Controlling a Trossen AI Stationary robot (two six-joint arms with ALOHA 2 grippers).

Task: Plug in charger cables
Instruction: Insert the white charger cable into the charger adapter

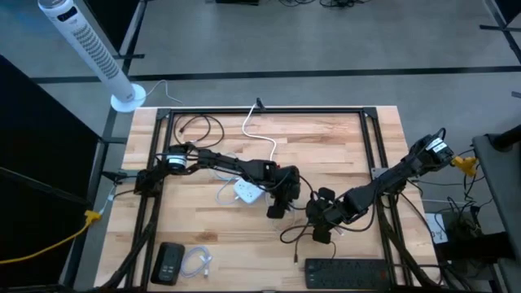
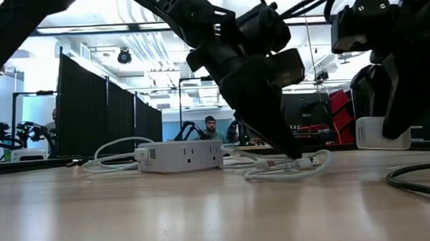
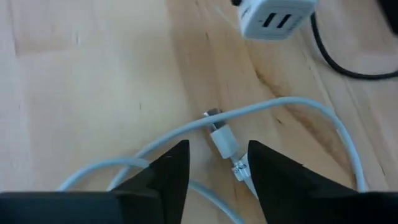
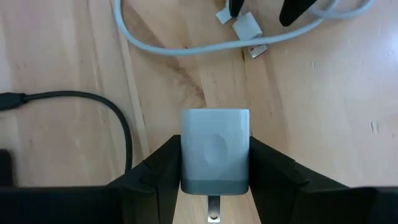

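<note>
High view: the left gripper (image 1: 281, 198) and right gripper (image 1: 322, 224) work close together.

Left wrist: its jaws stand open astride the white cable's plug (image 3: 224, 140); a skewed closure could nudge it away.

Right wrist: the charger brick (image 4: 215, 151), clamped, could slip under insertion force.

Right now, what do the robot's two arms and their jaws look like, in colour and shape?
Both arms are black and made of jointed segments. The left arm has a round silver-white band at one joint near its base; the right arm has a light-coloured patch near its base too. The left gripper and the right gripper each have two matte black, wedge-shaped jaws with angular edges.
</note>
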